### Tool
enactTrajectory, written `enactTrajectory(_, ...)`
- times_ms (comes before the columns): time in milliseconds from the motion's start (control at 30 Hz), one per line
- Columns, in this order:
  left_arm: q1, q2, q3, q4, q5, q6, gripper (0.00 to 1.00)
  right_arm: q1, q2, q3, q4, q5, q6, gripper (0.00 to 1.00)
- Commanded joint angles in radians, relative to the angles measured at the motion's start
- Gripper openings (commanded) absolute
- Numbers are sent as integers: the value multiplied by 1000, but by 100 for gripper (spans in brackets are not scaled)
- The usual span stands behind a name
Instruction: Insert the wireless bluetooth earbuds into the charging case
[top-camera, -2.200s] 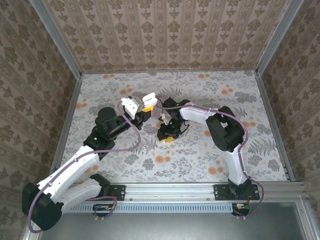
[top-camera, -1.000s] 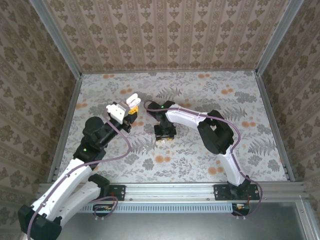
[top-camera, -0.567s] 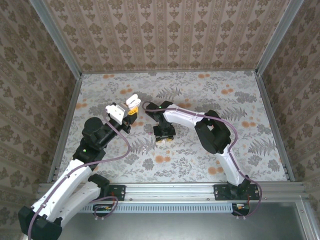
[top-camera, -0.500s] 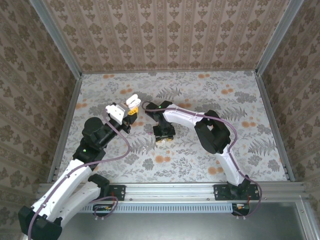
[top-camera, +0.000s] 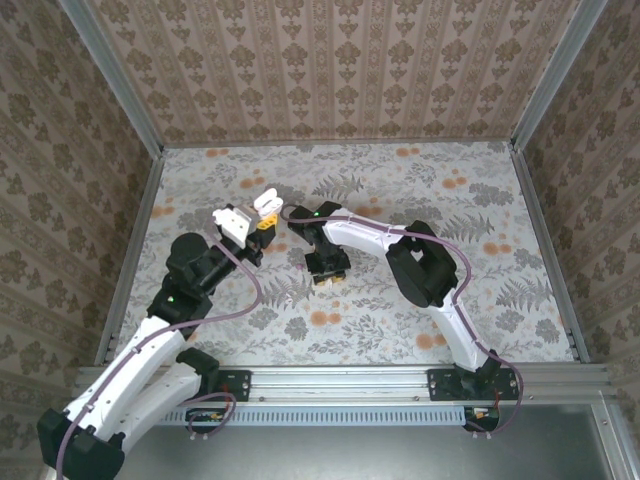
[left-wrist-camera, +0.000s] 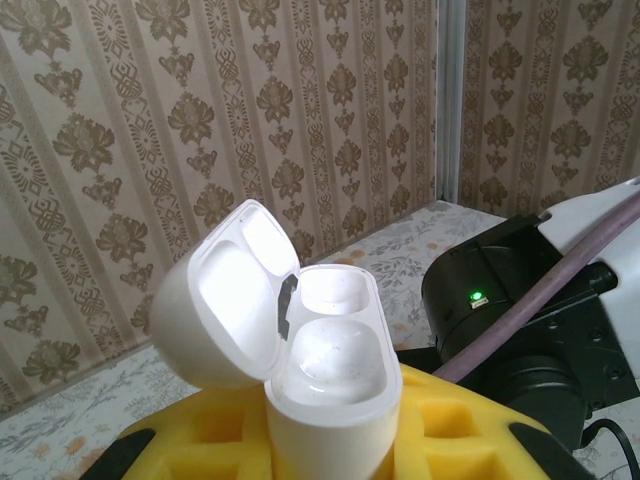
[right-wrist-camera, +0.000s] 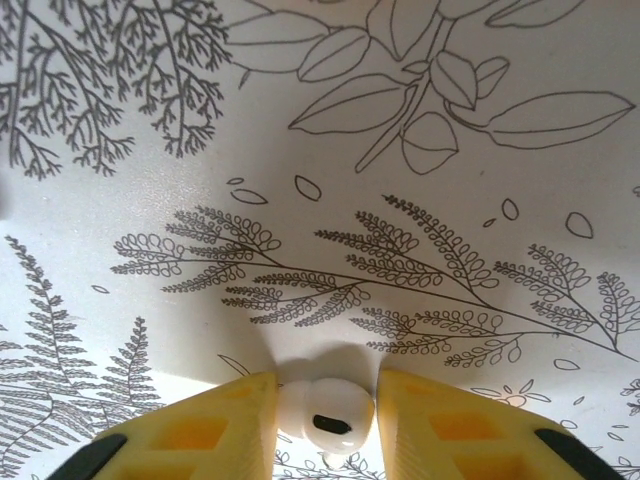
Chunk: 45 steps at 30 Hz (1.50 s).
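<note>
My left gripper (left-wrist-camera: 330, 445) is shut on the charging case (left-wrist-camera: 325, 380) and holds it upright between yellow pads (left-wrist-camera: 455, 430). The case's lid (left-wrist-camera: 225, 300) is swung open to the left, and both wells look empty. From above, the case (top-camera: 266, 203) sits at the tip of the left gripper (top-camera: 260, 214), raised over the back-left of the table. My right gripper (right-wrist-camera: 328, 420) points straight down at the table, its jaws closed in on one of the wireless bluetooth earbuds (right-wrist-camera: 325, 415), a small white piece with a dark slot. From above, the right gripper (top-camera: 326, 277) is at the table's middle.
The floral tablecloth (top-camera: 400, 300) covers the whole table, with patterned walls on three sides. The right arm's black joint (left-wrist-camera: 510, 300) with a green light stands close to the right of the held case. The right arm's elbow (top-camera: 425, 265) bends over the table's centre-right.
The right gripper's jaws have narrowed onto the earbud. The left arm drew back to the left with the open case, away from the right gripper, and has since barely moved.
</note>
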Motion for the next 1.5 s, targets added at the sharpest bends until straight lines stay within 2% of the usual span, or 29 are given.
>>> enactTrajectory(0, 9, 5, 14, 30, 25, -21, 23, 9, 25, 7, -13, 12, -19, 31)
enactTrajectory(300, 9, 55, 33, 36, 49, -42, 23, -19, -70, -44, 20, 44, -20, 30)
enactTrajectory(667, -8, 198, 69, 114, 107, -88, 23, -131, -386, -182, 88, 115, -20, 30)
enactTrajectory(1067, -93, 413, 122, 256, 127, -150, 22, -138, -589, -74, 53, 203, -49, 30)
enactTrajectory(1467, -106, 456, 145, 257, 159, -140, 22, -126, -636, 24, 110, 174, -95, 30)
